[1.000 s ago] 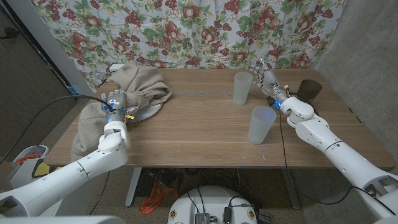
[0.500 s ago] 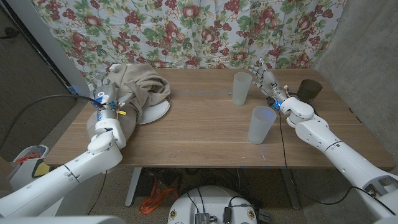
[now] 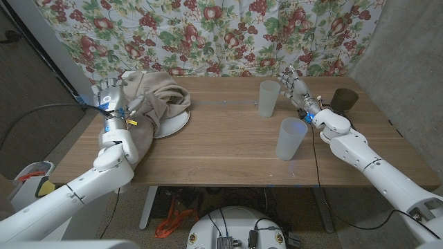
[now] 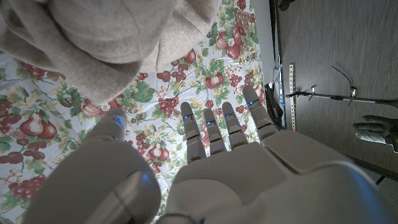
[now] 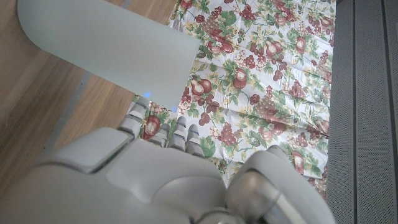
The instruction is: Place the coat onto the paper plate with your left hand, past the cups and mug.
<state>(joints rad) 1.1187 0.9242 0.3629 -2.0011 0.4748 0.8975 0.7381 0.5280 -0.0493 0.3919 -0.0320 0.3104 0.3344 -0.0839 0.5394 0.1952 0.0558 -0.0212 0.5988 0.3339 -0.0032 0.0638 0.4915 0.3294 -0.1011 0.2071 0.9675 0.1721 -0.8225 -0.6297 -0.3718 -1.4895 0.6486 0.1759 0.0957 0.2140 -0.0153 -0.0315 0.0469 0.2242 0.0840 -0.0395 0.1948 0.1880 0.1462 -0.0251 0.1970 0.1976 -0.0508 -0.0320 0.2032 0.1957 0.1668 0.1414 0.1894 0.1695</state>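
While your left hand (image 3: 109, 95) stands raised at the table's left end with its pale, smooth fingers (image 4: 212, 127) spread and nothing in them, the coat (image 3: 154, 104) sits just beside it, a soft beige heap of thick, fleecy cloth. Most of that heap is bunched over the paper plate (image 3: 174, 124), a thin white round whose near rim peeks out beneath the folds, and a loose part of the cloth lies on the tabletop beside your forearm. Seen from the left wrist, the same nubby fabric (image 4: 106, 43) hangs close in front of the fingertips, against the flowered curtain (image 3: 228, 34). Across the wooden table (image 3: 228, 149), your right hand (image 3: 295, 88) is upright behind the cups, fingers apart and gripping nothing. A tall frosted plastic cup (image 3: 269, 99) stands just beside it, a second frosted cup (image 3: 291, 138) stands nearer the front edge, and a dark mug (image 3: 344, 99) rests near the right end.
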